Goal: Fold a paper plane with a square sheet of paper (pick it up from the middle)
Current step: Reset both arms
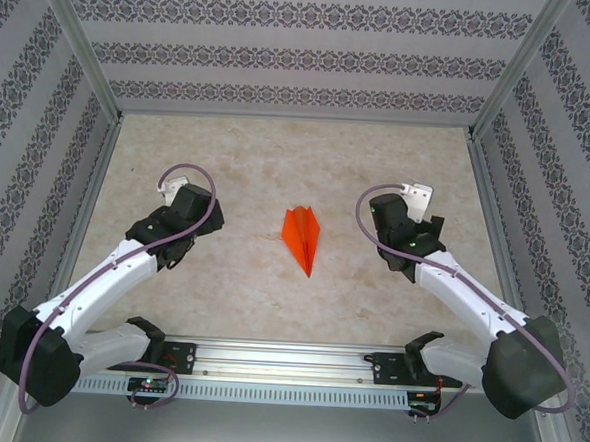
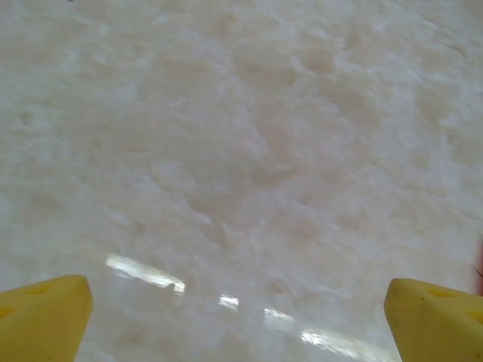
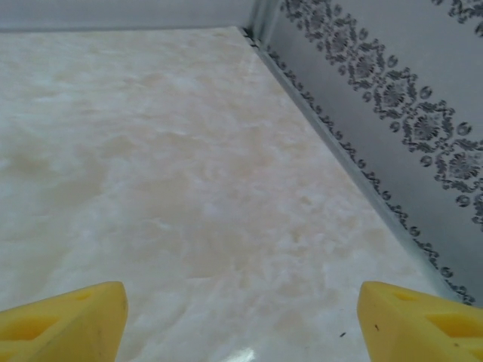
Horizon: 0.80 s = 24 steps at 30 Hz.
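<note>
yellow fingertips (image 2: 44, 317) of the left gripper (image 2: 240, 324) sit at the two bottom corners of the left wrist view. they are spread wide, with only bare, pale marbled tabletop (image 2: 241, 151) between them. these jaws are wide open and hold nothing. on the right wrist the right gripper (image 3: 241, 324) likewise has its yellow tips far apart at the bottom corners, jaws open and empty. it looks across the tabletop toward the far right corner, where a patterned wall (image 3: 392, 105) meets the surface.

from above, a metal rail (image 1: 286, 366) runs along the tabletop's near edge and carries both arm bases. the left arm (image 1: 112, 270) reaches up from the near left corner. its gripper is over the left half of the tabletop, roughly midway between the near and far edges. the right arm (image 1: 471, 297) mirrors it from the near right corner, with its gripper over the right half at about the same depth.

the paper plane (image 1: 303, 238) lies near the middle of the tabletop, between the two grippers and well apart from both. it is bright orange, a narrow folded dart with a centre crease. its pointed nose aims toward the near edge, tilted slightly to the right, and its wider tail faces the far edge. neither gripper touches it.
</note>
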### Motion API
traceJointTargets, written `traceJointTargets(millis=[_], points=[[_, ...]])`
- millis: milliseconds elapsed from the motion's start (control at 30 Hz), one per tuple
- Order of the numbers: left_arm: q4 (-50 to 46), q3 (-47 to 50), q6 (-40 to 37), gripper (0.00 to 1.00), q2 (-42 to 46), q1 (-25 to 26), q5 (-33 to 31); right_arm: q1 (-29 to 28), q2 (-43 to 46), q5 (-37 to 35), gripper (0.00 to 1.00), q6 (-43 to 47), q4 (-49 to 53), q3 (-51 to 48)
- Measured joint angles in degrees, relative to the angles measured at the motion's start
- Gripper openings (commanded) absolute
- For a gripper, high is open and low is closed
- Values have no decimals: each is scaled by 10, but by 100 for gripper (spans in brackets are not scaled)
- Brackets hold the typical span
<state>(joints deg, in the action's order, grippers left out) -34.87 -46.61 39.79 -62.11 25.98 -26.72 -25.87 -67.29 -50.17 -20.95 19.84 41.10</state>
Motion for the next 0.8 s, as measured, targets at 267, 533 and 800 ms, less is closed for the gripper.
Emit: traceJointTargets(millis=[267,533,800], points=[[0,11,-40,100,3,-72,-26,114,-33,114,81,121,-214,-63],[10,20,-68,100,6,-97,-26,159,-146,246,79,202,-394,-100],[47,43,-91,100,5,-112,-28,233,-176,350,85,225,-655,-212]])
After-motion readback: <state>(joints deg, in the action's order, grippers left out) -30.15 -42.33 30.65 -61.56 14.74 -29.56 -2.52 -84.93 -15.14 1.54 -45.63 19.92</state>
